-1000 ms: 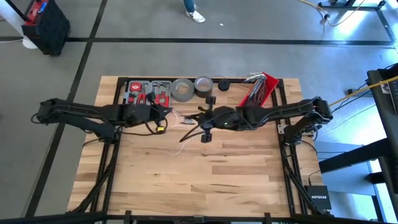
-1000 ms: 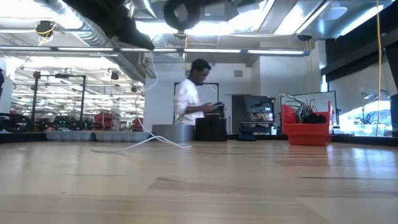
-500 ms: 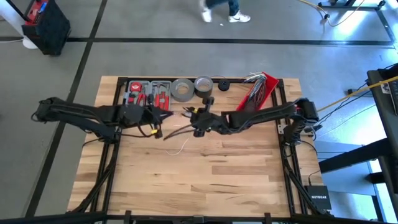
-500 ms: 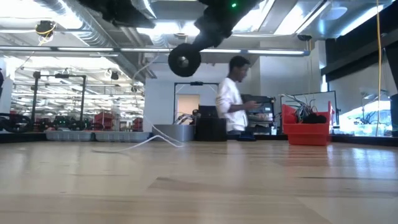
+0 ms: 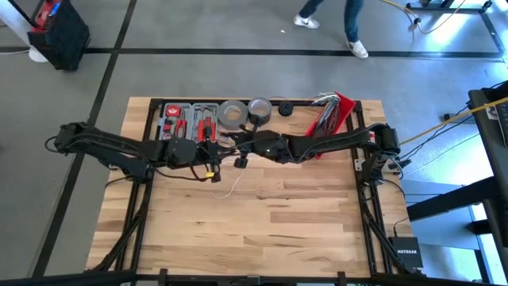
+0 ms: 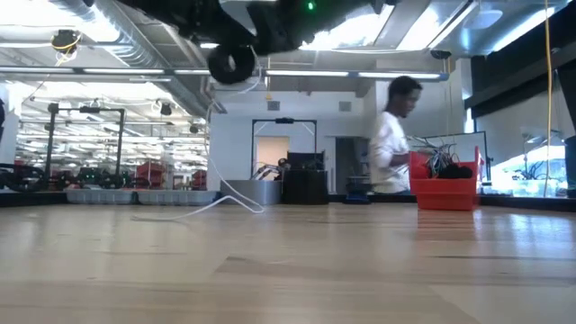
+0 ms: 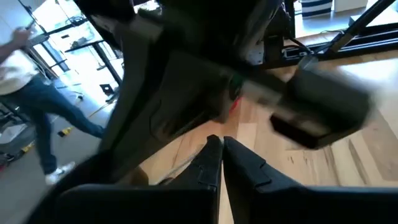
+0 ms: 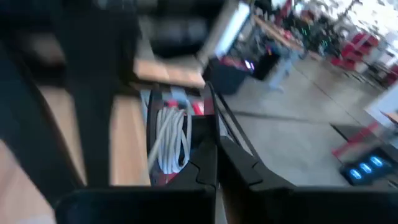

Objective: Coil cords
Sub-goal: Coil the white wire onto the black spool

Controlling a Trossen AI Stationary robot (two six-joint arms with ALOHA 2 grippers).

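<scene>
- Your right gripper (image 5: pixel 240 159) is pinching the white cord (image 5: pixel 226 187) with fingers together, raised over the table's (image 5: pixel 270 222) 12 o'clock side, the black puck (image 6: pixel 232 63) dangling so a loop can form.
- Your left gripper (image 5: pixel 208 165), fingers together, is waiting at the right gripper's 6 o'clock, probably anchoring the cord.
- The cord's slack is trailing toward 6 o'clock.

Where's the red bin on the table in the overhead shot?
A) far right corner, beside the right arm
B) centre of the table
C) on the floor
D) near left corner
A: the red bin sits at the table's far right corner, beside the right arm.
</scene>
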